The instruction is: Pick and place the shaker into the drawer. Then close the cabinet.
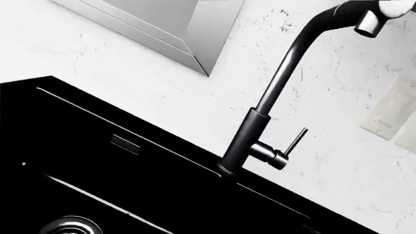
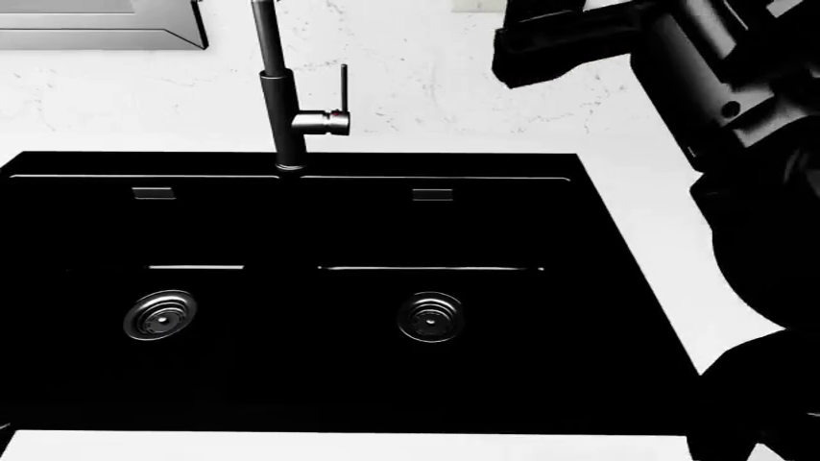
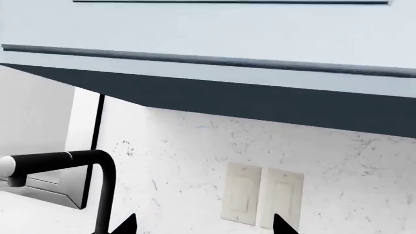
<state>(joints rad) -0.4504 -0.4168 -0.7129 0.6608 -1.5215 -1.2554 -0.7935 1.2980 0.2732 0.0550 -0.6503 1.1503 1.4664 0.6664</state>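
Note:
The shaker and the drawer are out of view in all three views. My right gripper (image 3: 204,226) is open, its two dark fingertips (image 3: 126,225) wide apart with nothing between them. It is raised and faces the backsplash below a wall cabinet. In the head view my right arm (image 2: 731,115) reaches up along the right side. No left fingers stand out in the left wrist view, where they would be dark against the black sink (image 1: 78,161).
A black double sink (image 2: 384,230) with two drains fills the white counter (image 2: 640,202). A dark faucet (image 2: 276,96) stands at its back edge. On the marbled backsplash are wall outlets (image 3: 260,195). Above hangs a pale blue-grey wall cabinet (image 3: 208,29).

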